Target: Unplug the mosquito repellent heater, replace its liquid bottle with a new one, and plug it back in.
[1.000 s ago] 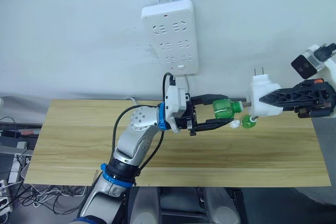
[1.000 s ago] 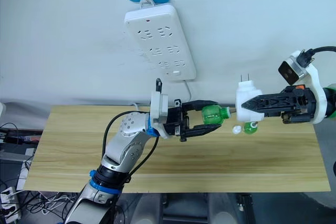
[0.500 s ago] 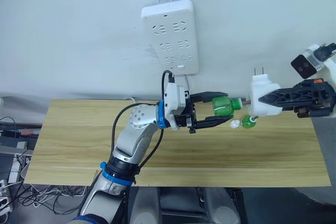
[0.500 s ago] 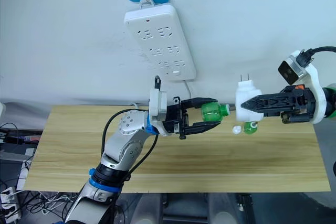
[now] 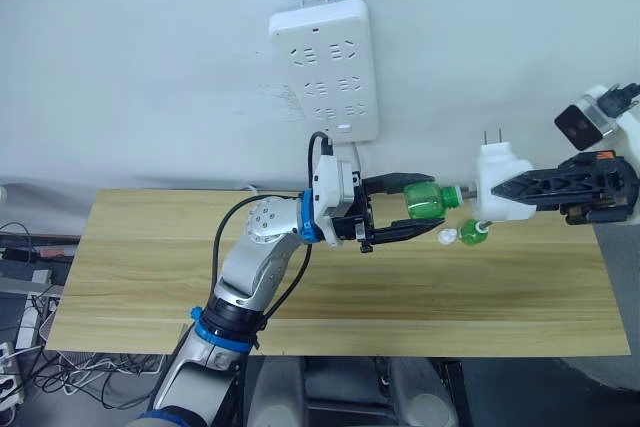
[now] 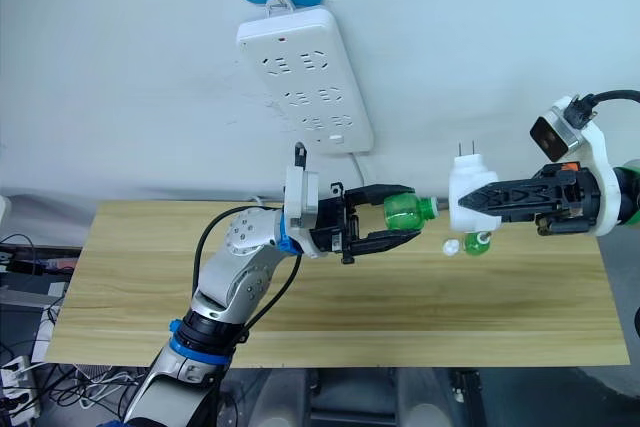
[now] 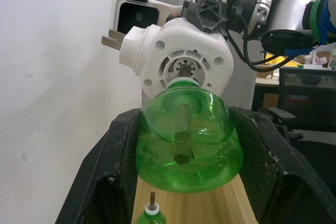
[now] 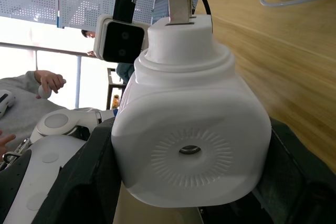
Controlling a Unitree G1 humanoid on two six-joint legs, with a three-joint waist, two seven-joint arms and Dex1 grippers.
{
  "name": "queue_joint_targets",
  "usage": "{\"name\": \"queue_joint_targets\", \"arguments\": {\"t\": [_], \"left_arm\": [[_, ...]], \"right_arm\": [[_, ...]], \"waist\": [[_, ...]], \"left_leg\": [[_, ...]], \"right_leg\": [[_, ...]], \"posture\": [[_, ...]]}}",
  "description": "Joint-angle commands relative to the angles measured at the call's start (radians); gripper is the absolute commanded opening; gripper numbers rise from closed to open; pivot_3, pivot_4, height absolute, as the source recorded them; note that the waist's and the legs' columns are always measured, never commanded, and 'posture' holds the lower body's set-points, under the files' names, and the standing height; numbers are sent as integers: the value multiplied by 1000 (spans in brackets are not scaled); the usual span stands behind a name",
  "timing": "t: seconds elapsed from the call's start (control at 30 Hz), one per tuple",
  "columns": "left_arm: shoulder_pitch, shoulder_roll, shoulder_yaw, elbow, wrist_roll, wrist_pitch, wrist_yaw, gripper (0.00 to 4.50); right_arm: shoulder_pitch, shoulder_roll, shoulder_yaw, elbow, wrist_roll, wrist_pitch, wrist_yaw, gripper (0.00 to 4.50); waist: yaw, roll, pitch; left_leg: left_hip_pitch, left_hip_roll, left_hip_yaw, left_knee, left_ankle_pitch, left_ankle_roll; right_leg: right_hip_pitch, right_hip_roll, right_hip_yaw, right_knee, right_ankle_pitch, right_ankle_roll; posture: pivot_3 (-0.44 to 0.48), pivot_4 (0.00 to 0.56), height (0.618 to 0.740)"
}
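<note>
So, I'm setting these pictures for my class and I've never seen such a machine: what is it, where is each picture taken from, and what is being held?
It is a humanoid robot with two arms, each ending in a black two-fingered pincer. Two pictures come from cameras in its head, looking down over a wooden table. The other two come from cameras on its wrists.

The left pincer holds a green bottle. The right pincer holds the white mosquito repellent heater, unplugged, its prongs pointing toward the wall. The bottle's neck points into the heater's underside.

On the table lie a second small green bottle and a white cap. A white power strip hangs on the wall.
</note>
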Motion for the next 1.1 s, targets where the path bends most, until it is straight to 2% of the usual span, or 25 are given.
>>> {"name": "queue_joint_targets", "arguments": {"t": [0.03,0.8,1.1], "left_arm": [[-25,-24,-9,-54,-13,-14,3,2215],[-21,-17,-3,-68,-14,-1,19,2215],[-24,-15,-33,-68,4,1,16,2215]], "right_arm": [[6,-11,-15,-42,3,12,14,3073],[-15,-35,6,-9,-5,12,58,3073],[-41,-6,16,-31,6,12,24,3073]], "waist": [[0,0,0],[0,0,0],[0,0,0]], "left_leg": [[0,0,0,0,0,0],[0,0,0,0,0,0],[0,0,0,0,0,0]], "right_leg": [[0,0,0,0,0,0],[0,0,0,0,0,0],[0,0,0,0,0,0]], "posture": [[-161,336,740],[-161,343,740],[-157,342,740]]}}
